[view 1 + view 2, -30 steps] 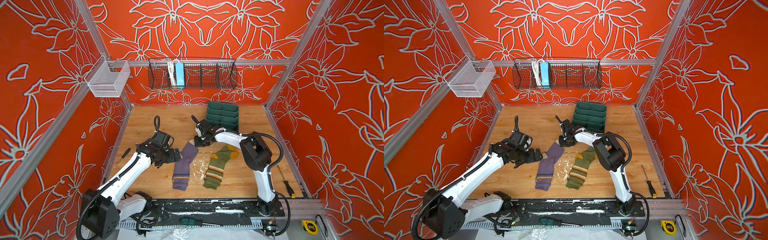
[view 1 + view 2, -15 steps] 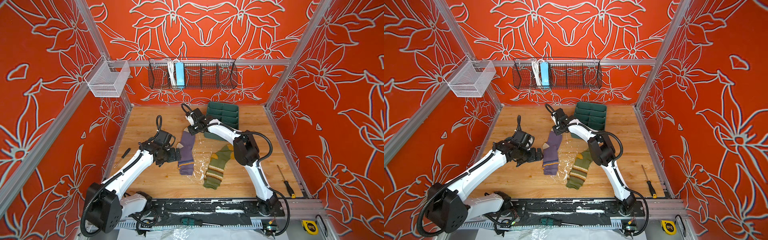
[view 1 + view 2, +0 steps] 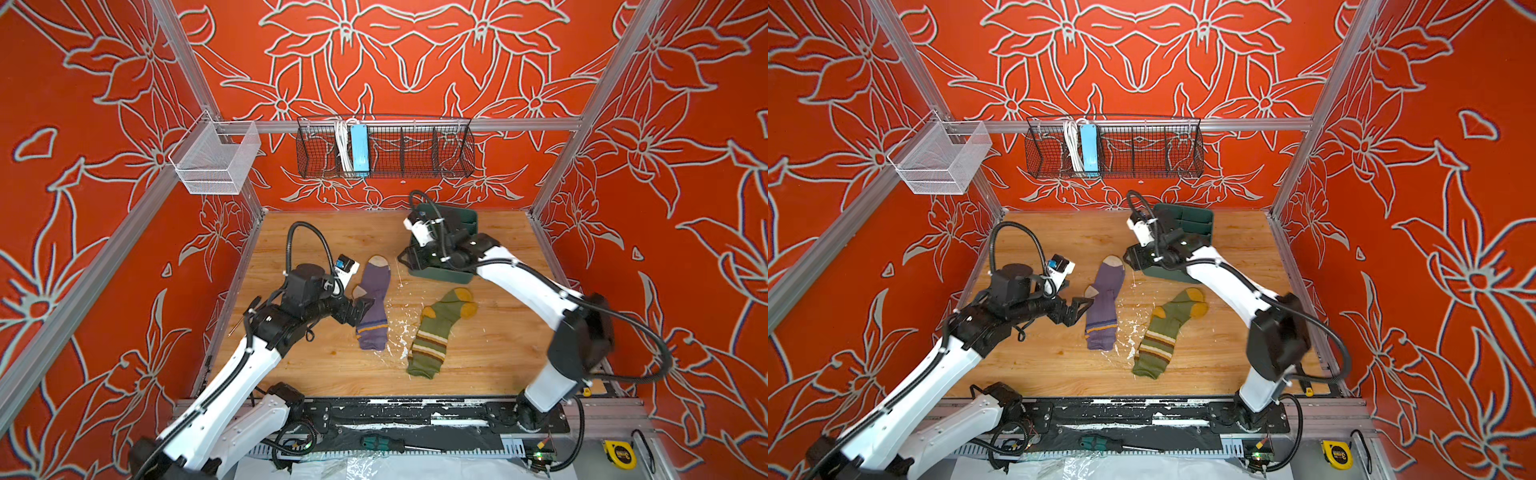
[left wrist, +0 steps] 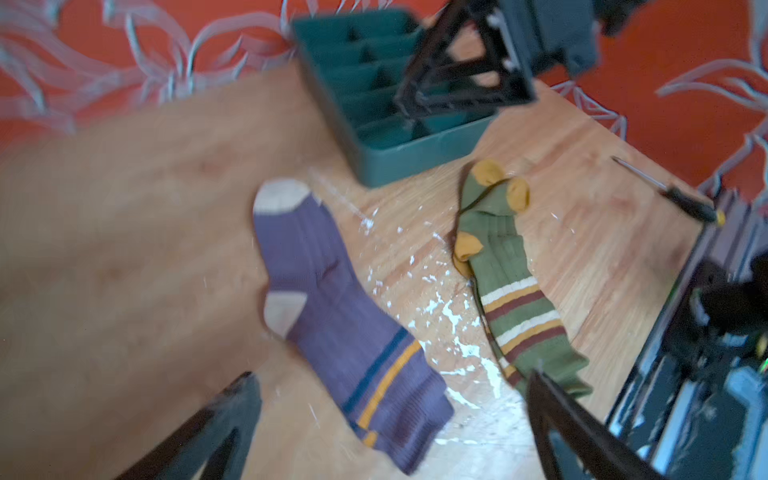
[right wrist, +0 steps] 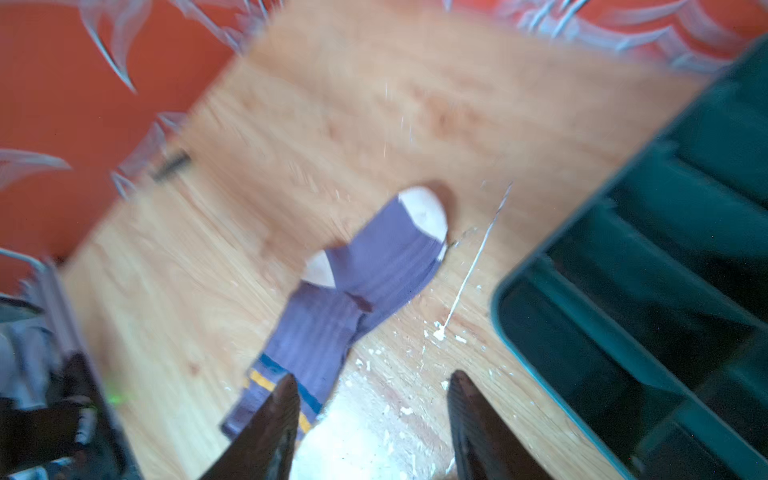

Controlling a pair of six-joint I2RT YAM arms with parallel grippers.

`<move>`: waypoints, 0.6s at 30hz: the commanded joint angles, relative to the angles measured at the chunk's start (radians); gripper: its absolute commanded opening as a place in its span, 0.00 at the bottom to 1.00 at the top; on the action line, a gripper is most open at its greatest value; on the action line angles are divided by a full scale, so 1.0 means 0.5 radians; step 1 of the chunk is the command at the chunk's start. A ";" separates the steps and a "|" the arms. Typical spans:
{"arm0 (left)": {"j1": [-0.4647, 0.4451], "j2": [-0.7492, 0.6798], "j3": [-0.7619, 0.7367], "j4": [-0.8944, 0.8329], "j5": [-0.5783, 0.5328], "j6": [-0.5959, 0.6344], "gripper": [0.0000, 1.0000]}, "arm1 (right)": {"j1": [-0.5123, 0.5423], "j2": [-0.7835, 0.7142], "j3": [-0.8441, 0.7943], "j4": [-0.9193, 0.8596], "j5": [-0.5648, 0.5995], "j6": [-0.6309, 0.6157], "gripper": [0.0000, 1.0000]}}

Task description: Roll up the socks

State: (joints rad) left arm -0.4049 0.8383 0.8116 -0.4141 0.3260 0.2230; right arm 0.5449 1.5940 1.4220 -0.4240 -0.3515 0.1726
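Observation:
The purple sock [image 3: 374,303] [image 3: 1104,307] with cream toe and heel lies flat and lengthwise on the wooden table, toe toward the back. To its right the olive green sock [image 3: 436,332] [image 3: 1167,332] lies with its mustard toe folded. My left gripper [image 3: 361,309] [image 4: 390,376] is open at the purple sock's heel edge, holding nothing. My right gripper [image 3: 409,259] [image 5: 374,376] is open and empty, hovering just beyond the purple sock's [image 5: 374,270] toe, at the green tray's near corner. Both wrist views are blurred.
A green divided tray [image 3: 465,220] [image 5: 623,291] stands at the back under the right arm. White scuffs [image 3: 399,332] mark the table between the socks. A screwdriver [image 4: 685,203] lies by the right rail. A wire basket [image 3: 386,145] hangs on the back wall.
The right gripper dragged the purple sock's toe toward the back, let go, opened and swung right to the tray's corner. The sock now lies straighter. The left gripper stayed open beside it.

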 commanded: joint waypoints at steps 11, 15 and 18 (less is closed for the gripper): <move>-0.410 -0.009 -0.663 0.199 -0.303 1.501 0.95 | -0.055 -0.398 -0.720 0.013 -0.232 0.071 0.58; -0.414 0.034 -0.677 0.405 -0.451 1.310 0.94 | 0.034 -0.415 -0.919 0.182 -0.180 -0.009 0.58; -0.417 -0.014 -0.655 0.418 -0.472 1.198 0.95 | 0.210 -0.370 -1.018 0.302 -0.006 -0.160 0.58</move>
State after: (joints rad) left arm -0.6090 0.8532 0.4591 -0.2813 0.1291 0.8627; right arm 0.5903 1.4017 0.9474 -0.3450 -0.4068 0.1696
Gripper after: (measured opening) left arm 0.945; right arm 0.579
